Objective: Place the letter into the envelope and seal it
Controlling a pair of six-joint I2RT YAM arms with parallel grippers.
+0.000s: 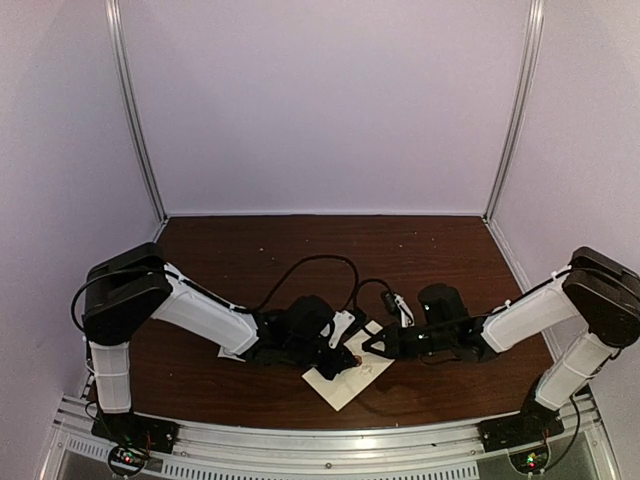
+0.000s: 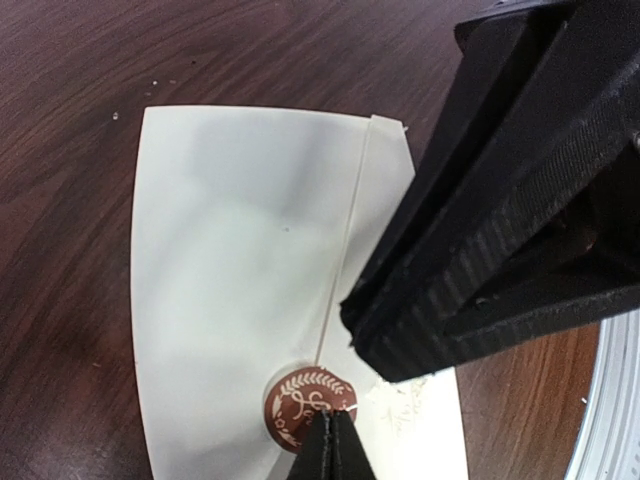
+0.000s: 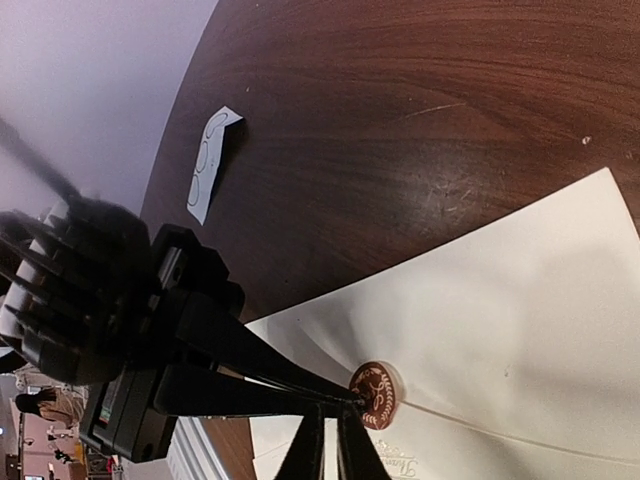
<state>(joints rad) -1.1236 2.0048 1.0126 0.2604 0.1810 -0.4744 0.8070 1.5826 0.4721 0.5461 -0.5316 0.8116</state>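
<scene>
Envelope: cream paper, lying flat and askew on the table, towards the near edge, midway between the two arms. The left wrist view shows the envelope with the flap folded down, its edge running straight to the tip; the right wrist view shows the envelope with faint printed script near its lower edge, too small to read

Seal sticker: round, brown, white laurel pattern, sitting on the flap's tip; seen also as the seal sticker from the right wrist

Left claw: fingers pressed together to a fine point, tip touching the sticker's edge; from the right wrist the left claw reads as one long black taper ending at the sticker. From above, left claw low over the envelope

Right claw: fingers drawn narrow, a sliver between them, tips just beside the sticker. In the left wrist view the right claw is a large ribbed black block over the envelope's right side; from above, right claw

Sticker card: small, white, round outlines, on bare table well apart from the envelope

Table: dark brown wood grain, pale lilac walls around
</scene>
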